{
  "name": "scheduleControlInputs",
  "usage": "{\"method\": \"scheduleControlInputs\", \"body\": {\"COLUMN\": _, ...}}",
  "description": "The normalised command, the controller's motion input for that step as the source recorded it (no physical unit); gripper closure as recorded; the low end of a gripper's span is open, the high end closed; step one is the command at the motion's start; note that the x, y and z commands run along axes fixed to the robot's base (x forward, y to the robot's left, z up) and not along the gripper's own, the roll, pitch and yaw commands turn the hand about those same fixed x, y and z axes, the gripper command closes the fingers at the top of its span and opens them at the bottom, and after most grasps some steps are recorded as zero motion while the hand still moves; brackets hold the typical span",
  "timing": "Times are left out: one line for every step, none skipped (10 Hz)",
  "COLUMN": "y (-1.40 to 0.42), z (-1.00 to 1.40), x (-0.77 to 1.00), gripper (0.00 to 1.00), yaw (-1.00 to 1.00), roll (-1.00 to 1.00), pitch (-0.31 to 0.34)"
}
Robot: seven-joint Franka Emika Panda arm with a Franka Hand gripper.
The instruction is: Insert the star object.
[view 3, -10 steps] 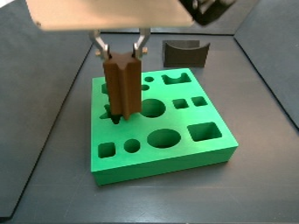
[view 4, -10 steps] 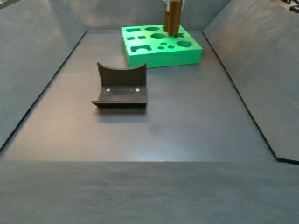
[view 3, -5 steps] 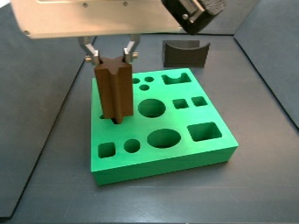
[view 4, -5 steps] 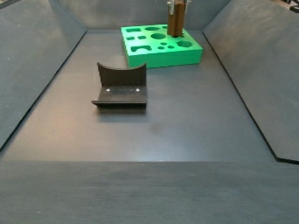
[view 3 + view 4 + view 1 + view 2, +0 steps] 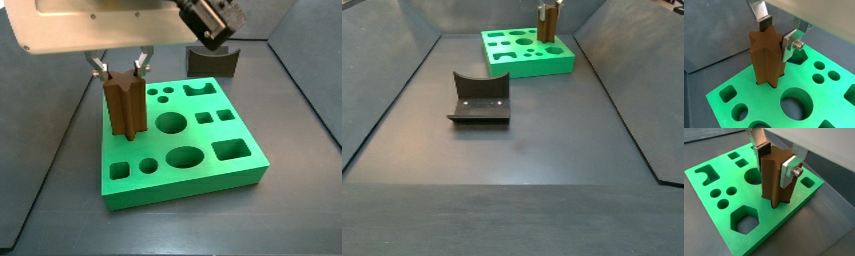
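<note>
The star object (image 5: 767, 60) is a tall dark brown ridged prism. It stands upright with its foot in a hole near one edge of the green block (image 5: 751, 102). It also shows in a wrist view (image 5: 774, 180) and in both side views (image 5: 123, 108) (image 5: 547, 22). My gripper (image 5: 776, 36) is shut on the star's upper end, with one silver plate on each side. The gripper shows in a wrist view (image 5: 776, 160) and in a side view (image 5: 118, 70). The hole under the star is hidden.
The green block (image 5: 187, 190) has several other holes: round, square, hexagonal and notched. The dark fixture (image 5: 478, 97) stands on the grey floor apart from the block and shows behind it in a side view (image 5: 214, 60). Sloping grey walls enclose the floor.
My gripper has carried the star toward the block's left edge and down. The star's top now sits lower and its foot covers the star-shaped hole.
</note>
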Motion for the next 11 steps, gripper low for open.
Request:
{"method": "scheduleControlInputs", "body": {"y": -0.19, "z": -0.90, "x": 0.00, "gripper": 1.00, "yaw": 0.00, "roll": 0.21, "pitch": -0.081}}
{"method": "scheduleControlInputs", "body": {"y": -0.22, "z": -0.92, "x": 0.04, "gripper": 1.00, "yaw": 0.00, "roll": 0.20, "pitch": -0.074}}
{"method": "scheduleControlInputs", "body": {"y": -0.19, "z": -1.00, "x": 0.09, "gripper": 1.00, "yaw": -0.03, "roll": 0.16, "pitch": -0.063}}
{"method": "scheduleControlInputs", "body": {"y": -0.22, "z": -1.00, "x": 0.09, "gripper": 1.00, "yaw": -0.07, "roll": 0.10, "pitch": -0.087}}
{"method": "scheduleControlInputs", "body": {"y": -0.21, "z": -1.00, "x": 0.09, "gripper": 1.00, "yaw": -0.10, "roll": 0.08, "pitch": -0.091}}
{"method": "scheduleControlInputs", "body": {"y": -0.09, "z": -1.00, "x": 0.26, "gripper": 1.00, "yaw": -0.13, "roll": 0.05, "pitch": -0.019}}
{"method": "scheduleControlInputs", "body": {"y": -0.08, "z": -1.00, "x": 0.25, "gripper": 1.00, "yaw": -0.10, "roll": 0.03, "pitch": -0.013}}
{"method": "scheduleControlInputs", "body": {"y": -0.06, "z": -1.00, "x": 0.25, "gripper": 1.00, "yaw": -0.08, "roll": 0.02, "pitch": -0.013}}
{"method": "scheduleControlInputs", "body": {"y": -0.06, "z": -1.00, "x": 0.21, "gripper": 1.00, "yaw": -0.08, "roll": 0.00, "pitch": -0.073}}
{"method": "scheduleControlInputs", "body": {"y": 0.08, "z": -0.56, "x": -0.03, "gripper": 1.00, "yaw": -0.04, "roll": -0.13, "pitch": -0.313}}
{"method": "scheduleControlInputs", "body": {"y": 0.00, "z": 0.00, "x": 0.00, "gripper": 1.00, "yaw": 0.00, "roll": 0.00, "pitch": 0.000}}
